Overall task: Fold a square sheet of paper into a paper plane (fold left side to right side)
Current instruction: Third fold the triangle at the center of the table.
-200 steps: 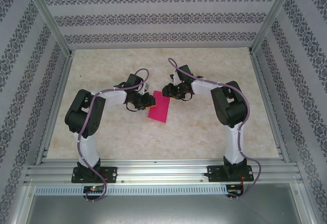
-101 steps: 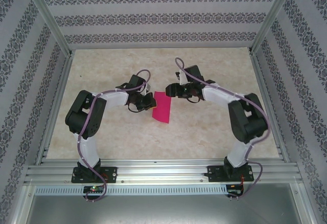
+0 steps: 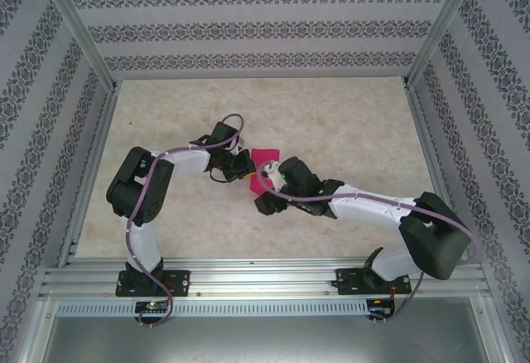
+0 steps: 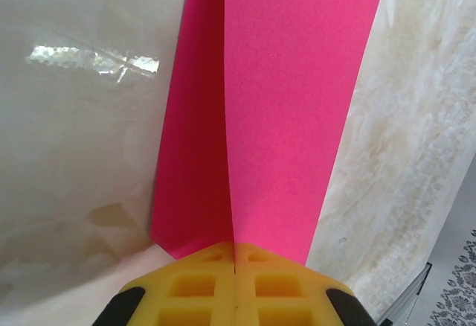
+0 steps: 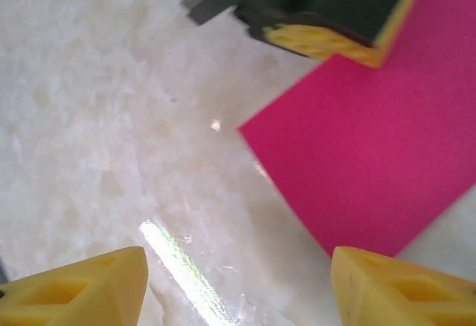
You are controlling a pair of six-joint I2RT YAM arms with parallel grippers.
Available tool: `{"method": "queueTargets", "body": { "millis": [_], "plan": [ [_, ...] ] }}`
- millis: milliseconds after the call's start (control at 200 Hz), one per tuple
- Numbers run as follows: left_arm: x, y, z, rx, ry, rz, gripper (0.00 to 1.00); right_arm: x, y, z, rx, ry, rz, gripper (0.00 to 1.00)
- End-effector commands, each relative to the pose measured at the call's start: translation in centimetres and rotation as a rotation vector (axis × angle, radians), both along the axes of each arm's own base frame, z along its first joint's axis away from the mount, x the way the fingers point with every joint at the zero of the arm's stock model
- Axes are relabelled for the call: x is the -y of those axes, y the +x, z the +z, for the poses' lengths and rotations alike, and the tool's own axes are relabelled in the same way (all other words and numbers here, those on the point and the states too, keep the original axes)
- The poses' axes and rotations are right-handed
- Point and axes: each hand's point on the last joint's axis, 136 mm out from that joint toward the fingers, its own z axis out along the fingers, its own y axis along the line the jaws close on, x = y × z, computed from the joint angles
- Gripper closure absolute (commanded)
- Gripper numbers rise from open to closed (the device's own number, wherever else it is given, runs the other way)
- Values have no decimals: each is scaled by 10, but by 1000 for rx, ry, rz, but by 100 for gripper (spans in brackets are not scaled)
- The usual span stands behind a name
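Observation:
The square sheet of paper (image 3: 267, 157) is bright magenta and lies doubled over as a narrow strip mid-table. In the left wrist view the paper (image 4: 290, 110) runs away from my yellow fingers, with one layer lifted along a centre line. My left gripper (image 4: 234, 250) is shut on the paper's left edge, and from above this left gripper (image 3: 241, 166) sits at the sheet's left side. My right gripper (image 3: 265, 191) hovers over the sheet's near end and hides part of it. In its own view the right gripper (image 5: 238, 289) is open over bare table, the paper (image 5: 372, 155) ahead to the right.
The marble-patterned table (image 3: 339, 123) is ringed by patterned walls and aluminium posts. A metal rail (image 3: 265, 280) runs along the near edge by the arm bases. The right arm's elbow (image 3: 431, 243) juts out low at the right. A glossy strip (image 5: 178, 263) shines on the table.
The right arm has swung from behind the paper round to its near side, its jaws spreading wider. The left gripper has closed on the paper's left edge and barely moved.

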Motion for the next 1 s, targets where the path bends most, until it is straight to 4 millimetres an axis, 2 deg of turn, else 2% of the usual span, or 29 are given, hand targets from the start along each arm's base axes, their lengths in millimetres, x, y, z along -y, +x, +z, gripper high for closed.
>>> {"method": "queueTargets", "body": {
  "millis": [0,270,550,699,894,994],
  "plan": [
    [7,0,11,29,-34,-4,96,-3,14,4,199,-135,18,33],
    [7,-1,11,25,-33,-11,96,-25,24,-19,276,-306,95,33],
    [8,-2,11,23,-34,-14,96,-32,39,-34,352,-423,139,37],
    [8,-2,11,22,-32,-16,96,-35,42,-33,367,-434,146,44],
    [7,-2,10,18,-25,-18,96,-37,37,-31,382,-439,165,57],
    [7,-3,8,15,-23,-20,96,-36,37,-30,385,-439,163,67]
  ]
}}
